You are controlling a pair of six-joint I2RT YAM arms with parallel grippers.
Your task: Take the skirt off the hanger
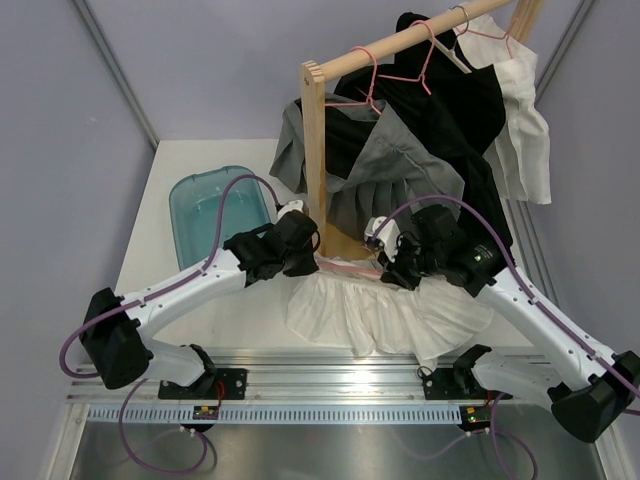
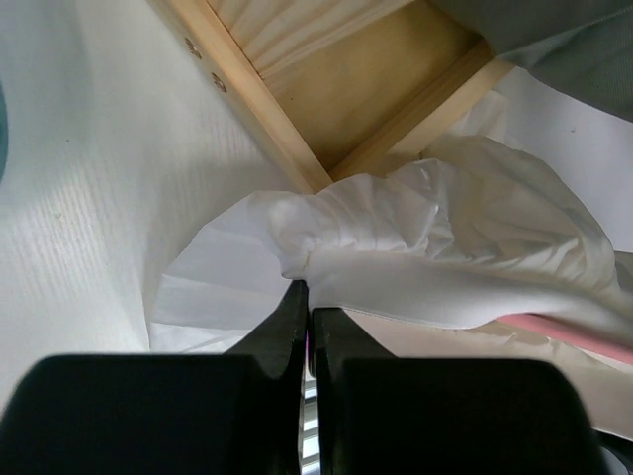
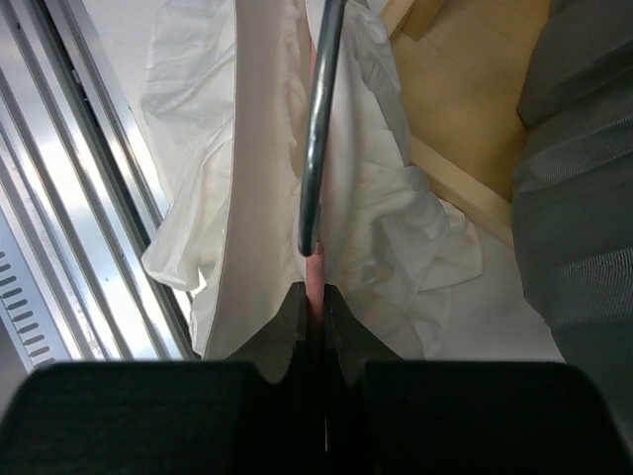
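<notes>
Skirt [image 1: 370, 310] white, ruffled, crumpled; left fingers [image 2: 284, 332] pinch it, right fingers [image 3: 287, 332] clamp pink hanger [image 2: 584, 337].

Matt cloth skirt [image 1: 370, 312], bare wood rack [image 1: 315, 150]

Robot lab test cell. Plain grey panel walls [image 1: 60, 120] box in a white table [image 1: 190, 160]. Aluminium mounting rail [image 1: 340, 390] runs along the near edge; a wooden garment rack [image 1: 315, 150] and teal tub [image 1: 205, 175] serve as props.
</notes>
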